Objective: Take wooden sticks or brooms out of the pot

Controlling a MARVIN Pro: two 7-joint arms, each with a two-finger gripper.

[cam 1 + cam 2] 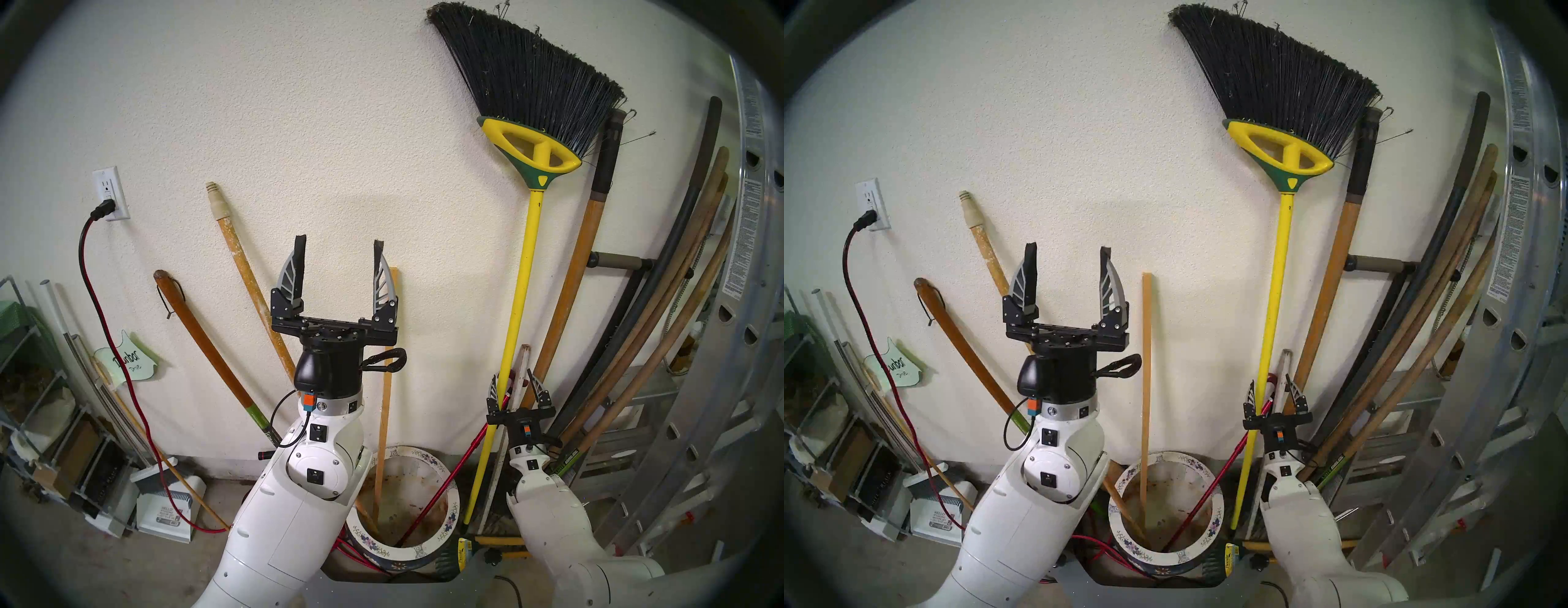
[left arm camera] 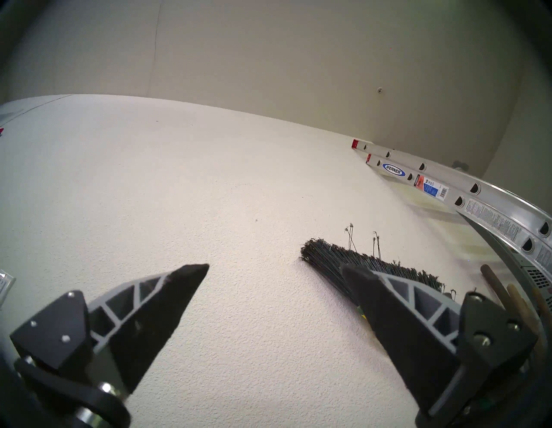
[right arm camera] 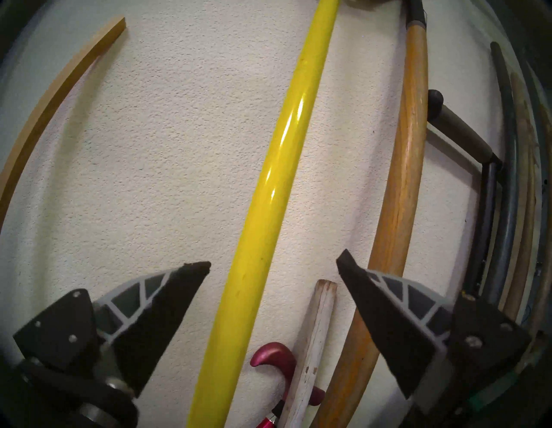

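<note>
The broom [image 1: 524, 271] leans on the wall, black bristles up. Its yellow pole's foot rests on the floor just right of the pot [image 1: 407, 556], outside the flowered rim. My right gripper [image 1: 513, 382] is open. The pole [image 3: 286, 143] runs between its fingers with a gap on both sides. A thin flat wooden stick [image 1: 385, 424] and a red cane [image 1: 441, 488] stand in the pot. A paint-flecked stick [image 1: 250, 280] slants down behind my left arm toward the pot. My left gripper [image 1: 339, 242] is raised before the bare wall, open and empty.
An aluminium ladder [image 1: 742, 297] and a bundle of long tool handles [image 1: 662, 297] fill the right side. A brown handle [image 1: 199, 339] leans left of the pot. A wall outlet [image 1: 111, 193] with a red cord, a dustpan [image 1: 169, 501] and shelving [image 1: 34, 403] are at the left.
</note>
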